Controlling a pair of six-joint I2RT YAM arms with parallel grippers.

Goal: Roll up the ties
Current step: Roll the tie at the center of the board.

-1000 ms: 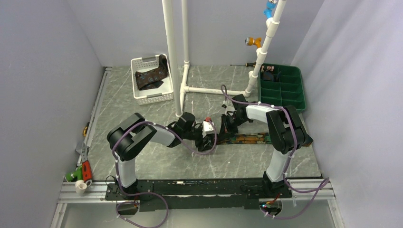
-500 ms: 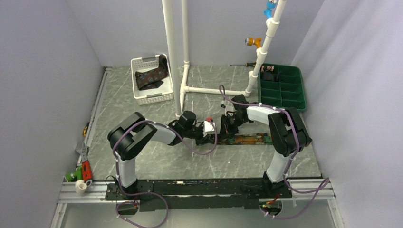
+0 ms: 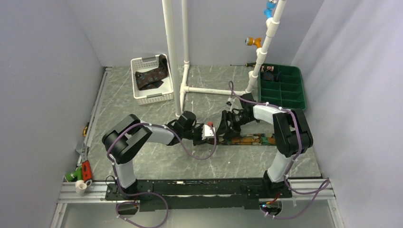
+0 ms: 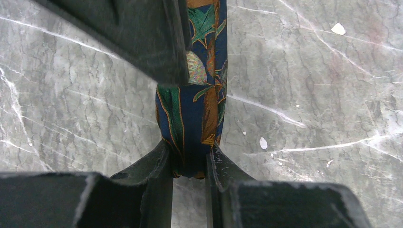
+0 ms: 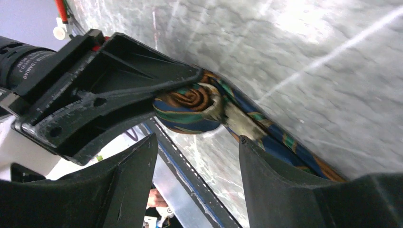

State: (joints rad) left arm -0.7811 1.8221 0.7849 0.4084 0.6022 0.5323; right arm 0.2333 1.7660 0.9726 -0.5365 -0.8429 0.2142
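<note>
A tie (image 3: 252, 139) patterned in navy, orange and green lies flat across the middle of the table. Its left end is wound into a roll (image 4: 190, 123). My left gripper (image 4: 188, 159) is shut on that roll, one finger pressed on each side. From the right wrist view the roll (image 5: 187, 109) shows its spiral end, clamped under the left gripper's fingers (image 5: 119, 76). My right gripper (image 5: 197, 137) stands open just short of the roll, touching nothing. In the top view the left gripper (image 3: 216, 134) and right gripper (image 3: 227, 124) sit close together. A second dark tie (image 3: 153, 76) lies in the basket.
A white basket (image 3: 140, 61) stands at the back left. White pipe uprights (image 3: 172, 57) rise behind the grippers. A green compartment tray (image 3: 303, 95) sits at the back right. Hand tools (image 3: 81, 171) lie by the left rail.
My left gripper closed on the rolled end of the tie. My right gripper opened and rose a little.
</note>
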